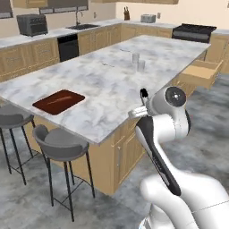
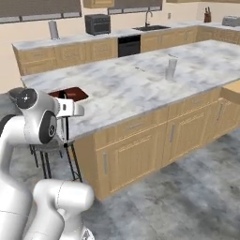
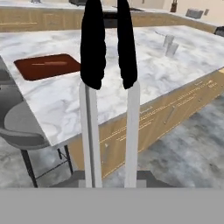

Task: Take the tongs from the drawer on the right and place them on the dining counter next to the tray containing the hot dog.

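The hand [image 3: 110, 175] is pinched tight on the tongs [image 3: 109, 43], whose two black arms stand upright in the hand view, out over the near edge of the bench [image 3: 144, 74]. In the left base view the hand [image 1: 139, 112] sits just off the bench's [image 1: 103, 76] near long edge, with one black tip of the tongs [image 1: 144, 94] poking up above it. The tray [image 3: 48, 66] lies on the bench ahead and to the left of the tongs' tips in the hand view, near the bench's end, with the thin tan hot dog [image 3: 49, 64] lying along its middle. From the left base view the tray [image 1: 58, 101] with the hot dog [image 1: 59, 99] is well to the left of the hand, close to the corner above the grey stools [image 1: 60, 144]. The drawer [image 1: 200, 74] stands pulled open at the far right side of the island, well apart from the hand. Two clear glasses [image 1: 138, 62] stand together further along the bench, past the hand.
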Controlling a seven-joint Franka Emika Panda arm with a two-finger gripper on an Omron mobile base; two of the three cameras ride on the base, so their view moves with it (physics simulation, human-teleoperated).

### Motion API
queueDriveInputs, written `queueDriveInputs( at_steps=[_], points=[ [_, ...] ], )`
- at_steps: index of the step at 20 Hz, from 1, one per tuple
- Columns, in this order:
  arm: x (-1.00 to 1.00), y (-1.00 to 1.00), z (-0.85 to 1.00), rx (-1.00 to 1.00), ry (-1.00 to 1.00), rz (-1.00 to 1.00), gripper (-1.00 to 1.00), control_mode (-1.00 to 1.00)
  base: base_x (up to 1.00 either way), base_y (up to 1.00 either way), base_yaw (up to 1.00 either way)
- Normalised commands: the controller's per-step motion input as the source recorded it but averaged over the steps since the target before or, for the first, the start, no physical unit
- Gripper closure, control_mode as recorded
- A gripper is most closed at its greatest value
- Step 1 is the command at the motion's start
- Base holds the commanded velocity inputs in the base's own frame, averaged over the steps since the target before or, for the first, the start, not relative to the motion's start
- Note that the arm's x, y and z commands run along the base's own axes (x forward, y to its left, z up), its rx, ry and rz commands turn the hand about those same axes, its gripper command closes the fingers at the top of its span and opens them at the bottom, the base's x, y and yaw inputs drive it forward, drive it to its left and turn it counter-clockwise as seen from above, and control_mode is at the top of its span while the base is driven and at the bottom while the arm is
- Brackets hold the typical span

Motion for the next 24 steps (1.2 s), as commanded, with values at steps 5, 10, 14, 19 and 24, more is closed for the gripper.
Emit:
queueDriveInputs(
  at_steps=[5,10,14,19,24],
  points=[
    [0.0,0.0,0.0,0.0,0.0,0.0,1.0,1.0,0.0,1.0,-0.48],
    [0.0,0.0,0.0,0.0,0.0,0.0,1.0,1.0,0.0,1.0,-0.45],
    [0.0,0.0,0.0,0.0,0.0,0.0,1.0,1.0,0.0,1.0,-0.42],
    [0.0,0.0,0.0,0.0,0.0,0.0,1.0,1.0,0.0,1.0,-0.43],
    [0.0,0.0,0.0,0.0,0.0,0.0,1.0,1.0,0.0,1.0,-0.43]
  ],
)
